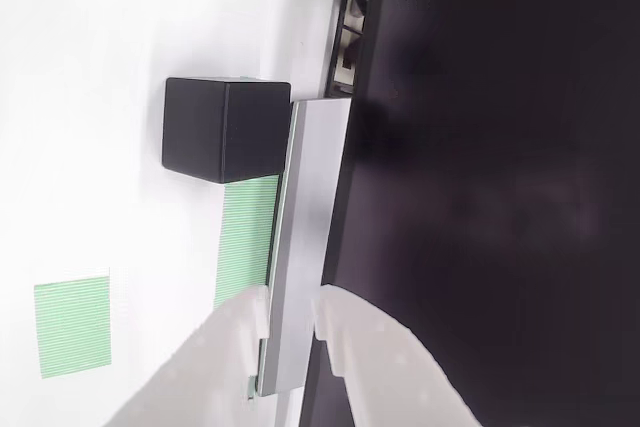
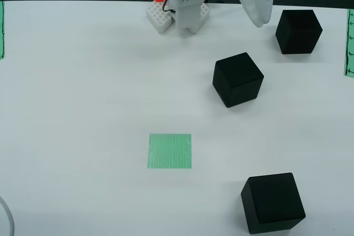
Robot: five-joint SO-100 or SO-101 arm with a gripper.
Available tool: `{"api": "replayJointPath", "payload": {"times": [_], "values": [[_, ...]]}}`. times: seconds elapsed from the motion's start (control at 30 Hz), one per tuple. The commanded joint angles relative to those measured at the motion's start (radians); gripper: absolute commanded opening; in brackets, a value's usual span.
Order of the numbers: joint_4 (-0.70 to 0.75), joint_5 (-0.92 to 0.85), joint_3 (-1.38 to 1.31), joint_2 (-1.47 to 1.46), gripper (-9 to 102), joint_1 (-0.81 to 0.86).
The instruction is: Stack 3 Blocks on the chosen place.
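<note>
Three black blocks lie apart on the white table in the overhead view: one far right [image 2: 298, 31], one mid-right [image 2: 238, 79], one near the front [image 2: 272, 203]. The chosen place [image 2: 170, 151], a green striped square, lies bare left of centre with no block on it. My white gripper [image 2: 257, 17] hangs at the back, just left of the far-right block and above the mid-right one. In the wrist view its fingers [image 1: 290, 297] stand open with nothing between them, and one block [image 1: 225, 130] sits ahead beside a silver bar.
A silver bar [image 1: 295, 247] and a big black panel [image 1: 490, 197] border the table in the wrist view, with a green striped strip [image 1: 250, 232] alongside and a green patch [image 1: 73, 325] at lower left. The arm's base [image 2: 180, 9] stands at the back. Green strips [image 2: 349, 42] mark the side edges.
</note>
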Motion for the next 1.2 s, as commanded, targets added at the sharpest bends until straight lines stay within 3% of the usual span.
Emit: {"api": "replayJointPath", "payload": {"times": [0.0, 0.37, 0.6, 0.8, 1.17], "values": [[0.057, -0.005, -0.146, -0.13, 1, 0.002], [0.213, -0.005, -0.278, -0.383, 13, 0.057], [0.207, -0.006, -0.06, -0.253, 28, 0.02], [0.333, 0.009, -0.077, -0.446, 31, -0.049], [0.298, 0.003, -0.026, -0.5, 36, -0.048]]}}
